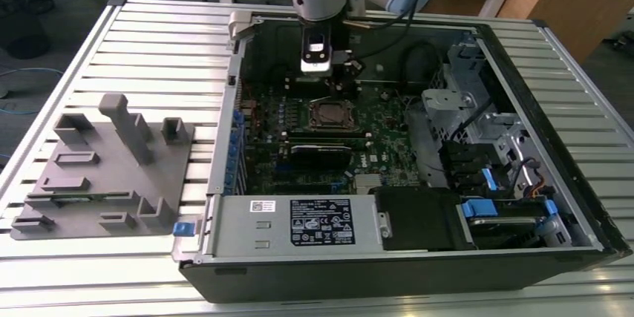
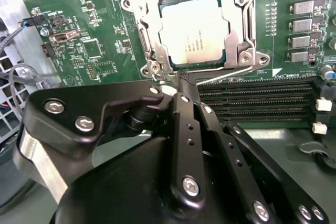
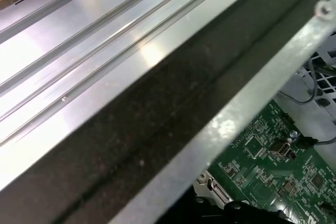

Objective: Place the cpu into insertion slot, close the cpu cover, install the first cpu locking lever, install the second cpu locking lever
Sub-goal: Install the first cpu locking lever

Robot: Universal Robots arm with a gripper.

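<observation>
The tool (image 2: 185, 83) hangs inside the open computer case (image 1: 554, 57), its two black fingers brought together to a narrow tip. In the second wrist view no gap shows between them. The tip sits at the near edge of the insertion slot (image 2: 149, 66), right where a thin wire lever (image 2: 236, 73) begins. I cannot tell whether the tip pinches the wire or only presses against it.

The cpu (image 2: 191, 30) lies flat in the slot, just beyond the tip, with its dull silver top facing up. The cpu cover (image 2: 239, 35) is down over it, so that the chip shows through the square cut-out. Placing and closing therefore look done, and the work now appears to be at the levers.

What matters here is how the lever lies. Its long axis runs off sideways from the tip, along the slot edge nearest the tool and parallel to the long black memory slots (image 2: 257, 98) just on the tool's side of it. The tool thus meets the wire at one end and crosswise. The lever lies low, close along the cover's edge, but I cannot tell whether it is hooked down.

The green circuit board (image 2: 94, 51) surrounds the slot. The case rests on a ribbed metal surface (image 1: 148, 50).
</observation>
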